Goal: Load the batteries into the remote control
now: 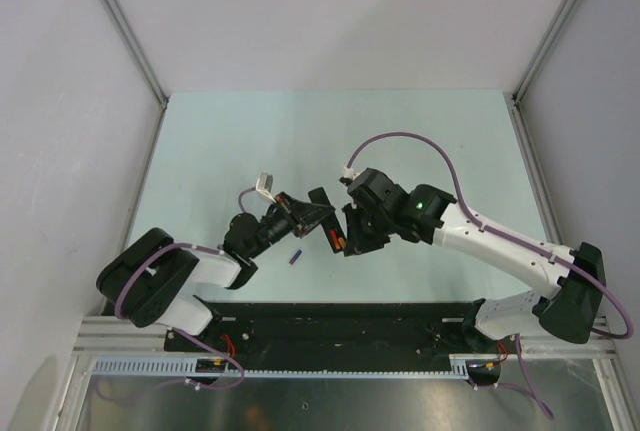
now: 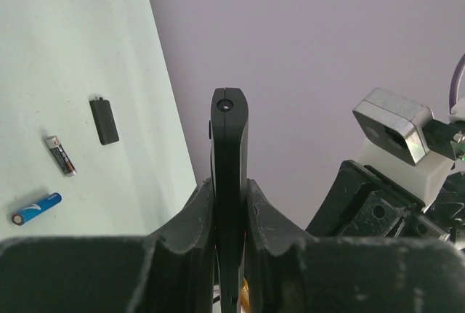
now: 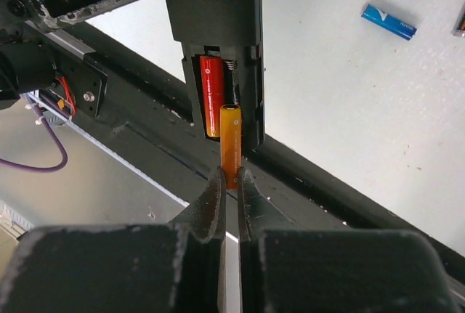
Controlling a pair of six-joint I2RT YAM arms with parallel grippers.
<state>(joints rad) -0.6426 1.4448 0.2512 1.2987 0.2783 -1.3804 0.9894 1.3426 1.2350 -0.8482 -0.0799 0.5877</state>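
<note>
With the right gripper [image 3: 231, 182], pinching the low end of an orange battery [image 3: 231, 135], jaws narrow and tight on it. Just ahead of the gripper, poking its top end into the open slot of the remote control [image 3: 214, 30]. Next to it in the slot, a red battery [image 3: 211, 95]. With the left gripper [image 2: 229, 200], squeezing the remote control on its thin edge, sticking out past the fingers [image 2: 190, 226]. Off to this gripper's left, on the bench [image 2: 87, 37]: a blue battery [image 2: 36, 209], a silver battery [image 2: 60, 155], a small dark lid [image 2: 104, 120].
</note>
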